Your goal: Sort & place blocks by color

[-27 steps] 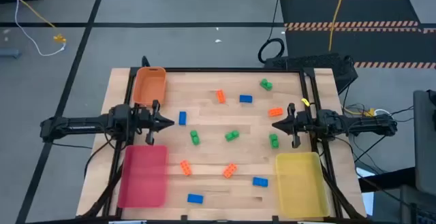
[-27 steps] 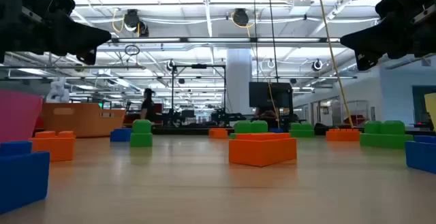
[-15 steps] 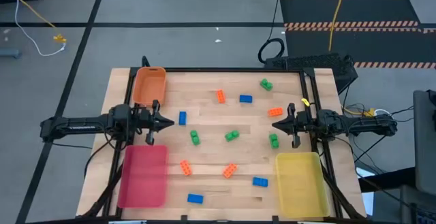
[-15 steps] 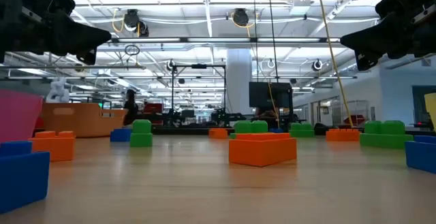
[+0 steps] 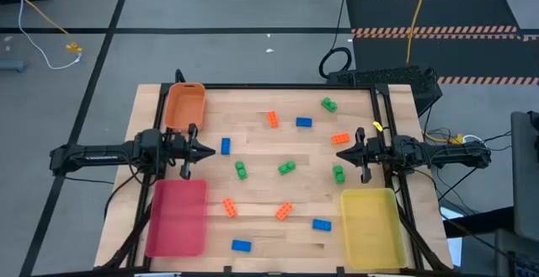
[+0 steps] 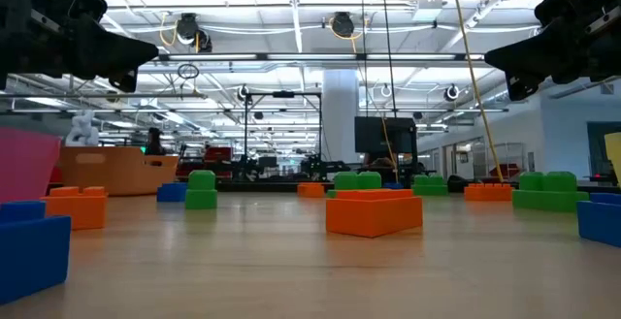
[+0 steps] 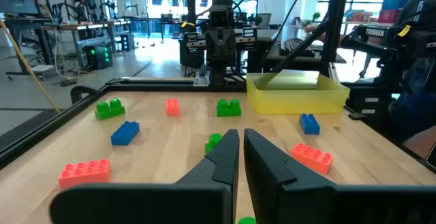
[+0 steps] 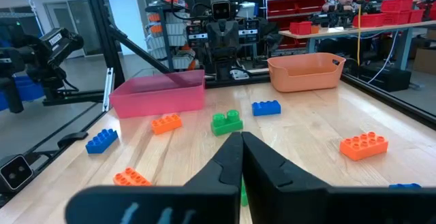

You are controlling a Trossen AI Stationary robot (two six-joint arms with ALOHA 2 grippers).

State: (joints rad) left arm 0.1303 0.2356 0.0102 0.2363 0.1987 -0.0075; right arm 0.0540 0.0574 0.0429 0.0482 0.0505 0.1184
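1. Both arms hover at the table's edges — the left gripper between the orange tray and the pink tray, the right gripper just above the yellow tray. Each has its fingers pressed together, holding nothing.
2. The blocks lie scattered on the table between them, none yet in a tray.
3. Nearest the left gripper is a blue block, just ahead of the fingertips, its long axis running across the gripper's line of reach.
4. Nearest the right gripper — a green block just beside its tip toward the yellow tray, and an orange block on the other side, lying slightly askew.
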